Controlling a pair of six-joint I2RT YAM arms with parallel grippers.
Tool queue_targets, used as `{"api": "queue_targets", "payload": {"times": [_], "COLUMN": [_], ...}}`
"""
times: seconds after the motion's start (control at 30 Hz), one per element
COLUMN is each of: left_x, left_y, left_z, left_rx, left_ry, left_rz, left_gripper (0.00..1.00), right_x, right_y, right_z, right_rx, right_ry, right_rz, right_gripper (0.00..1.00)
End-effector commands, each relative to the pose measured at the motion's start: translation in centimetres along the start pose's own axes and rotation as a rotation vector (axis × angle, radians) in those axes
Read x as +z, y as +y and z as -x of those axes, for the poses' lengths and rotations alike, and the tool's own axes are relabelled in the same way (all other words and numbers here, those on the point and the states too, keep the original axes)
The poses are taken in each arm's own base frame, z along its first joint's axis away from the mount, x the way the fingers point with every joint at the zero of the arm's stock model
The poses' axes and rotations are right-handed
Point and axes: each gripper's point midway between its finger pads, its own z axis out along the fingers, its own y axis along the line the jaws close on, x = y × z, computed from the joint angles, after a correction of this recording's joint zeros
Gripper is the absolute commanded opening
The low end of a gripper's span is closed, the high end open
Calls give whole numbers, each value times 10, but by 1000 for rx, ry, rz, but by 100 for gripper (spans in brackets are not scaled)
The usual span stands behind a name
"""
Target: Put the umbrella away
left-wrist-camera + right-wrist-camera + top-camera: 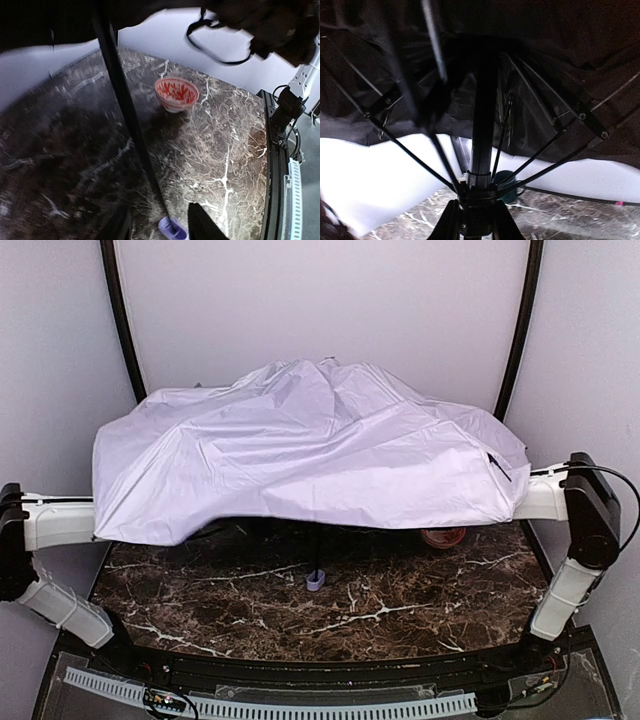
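Right hand gripping 1 umbrella; 1 bowl on table

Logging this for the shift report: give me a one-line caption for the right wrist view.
Right gripper grips the umbrella at its runner, black ribs fanning overhead, green mug behind.

umbrella over table | handle on table, centre | bowl under its right edge | mug seemingly behind shaft

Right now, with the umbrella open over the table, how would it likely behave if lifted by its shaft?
Probably light but unwieldy: the umbrella sags in folds, so its fabric looks floppy. The thin ribs seem bendable and could snag. On its narrow shaft, it would likely tip or swing.
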Motion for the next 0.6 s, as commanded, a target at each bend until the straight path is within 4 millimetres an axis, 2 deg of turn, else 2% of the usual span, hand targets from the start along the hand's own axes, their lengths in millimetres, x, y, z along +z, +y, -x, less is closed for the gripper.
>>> {"api": "queue_targets", "payload": {"times": [0.0,0.2,0.37,0.43,0.5,0.57], "left_x": [-43,-99,-126,-137,-152,-170], "left_y": [-13,-49,-59,-62,-66,-83], "left_z": [22,4,-10,1,22,47], "left_rx": [202,368,407,428,437,449], "left_ry": [-26,8,48,30,-11,-73], "left_rz": [29,-48,-53,-37,-12,-52], "left_gripper": [46,57,58,58,61,71], "right_x": [3,2,3,2,3,6], "right_y": [-11,-53,-71,-76,-75,-73], "right_z": [73,101,136,151,164,164], "right_rx": [-90,-25,-51,-61,-113,-163], "right_ry": [-221,-274,-363,-399,-413,-391], "right_rz": [-37,-72,-102,-99,-94,-74], "right_gripper": [0,0,0,0,0,0]}}
